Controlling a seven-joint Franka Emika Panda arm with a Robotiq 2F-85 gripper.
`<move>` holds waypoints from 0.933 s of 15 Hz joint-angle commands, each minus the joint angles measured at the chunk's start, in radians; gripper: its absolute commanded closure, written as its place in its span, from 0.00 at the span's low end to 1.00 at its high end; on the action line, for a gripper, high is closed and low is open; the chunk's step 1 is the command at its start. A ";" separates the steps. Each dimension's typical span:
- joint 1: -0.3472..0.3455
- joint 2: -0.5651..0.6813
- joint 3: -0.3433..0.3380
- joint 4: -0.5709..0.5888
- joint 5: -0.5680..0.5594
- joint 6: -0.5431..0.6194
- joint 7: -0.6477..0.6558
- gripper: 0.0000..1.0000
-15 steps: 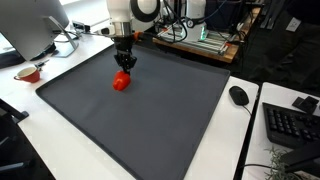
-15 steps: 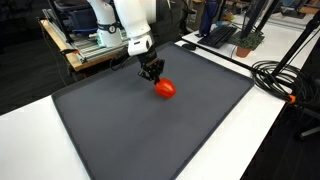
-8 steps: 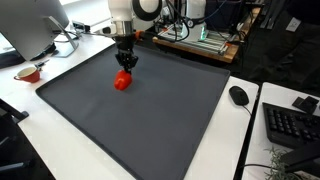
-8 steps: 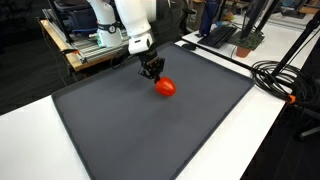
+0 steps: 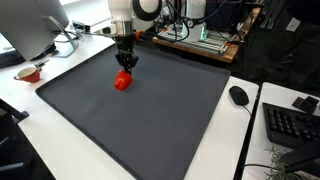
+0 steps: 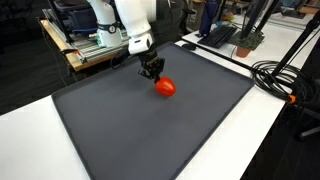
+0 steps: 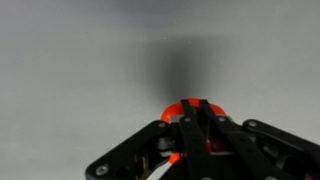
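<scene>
A small red round object (image 5: 122, 82) is held in my gripper over the dark grey mat (image 5: 150, 125) near its far side; it shows in both exterior views (image 6: 165, 88). My gripper (image 5: 126, 66) points down right above and beside it (image 6: 152, 72). In the wrist view my gripper (image 7: 197, 113) has its black fingers (image 7: 190, 128) nearly closed, and the red object (image 7: 176, 108) peeks out from behind and under them. The fingers seem to hold the red object between them.
A black mouse (image 5: 238, 95) and a keyboard (image 5: 292, 125) lie on the white table beside the mat. A small red and white cup (image 5: 28, 72) stands near a monitor (image 5: 30, 25). Black cables (image 6: 285, 78) run along the table edge. Equipment racks (image 5: 205, 38) stand behind.
</scene>
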 commanded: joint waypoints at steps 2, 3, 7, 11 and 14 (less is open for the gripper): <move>0.000 0.000 0.000 0.000 0.000 0.000 0.000 0.88; 0.000 0.000 0.000 0.000 0.000 0.000 0.000 0.88; 0.000 0.000 0.000 0.000 0.000 0.000 0.000 0.97; 0.002 0.021 -0.006 0.012 -0.005 0.009 0.002 0.97; 0.004 0.043 -0.015 0.023 -0.010 0.006 0.006 0.97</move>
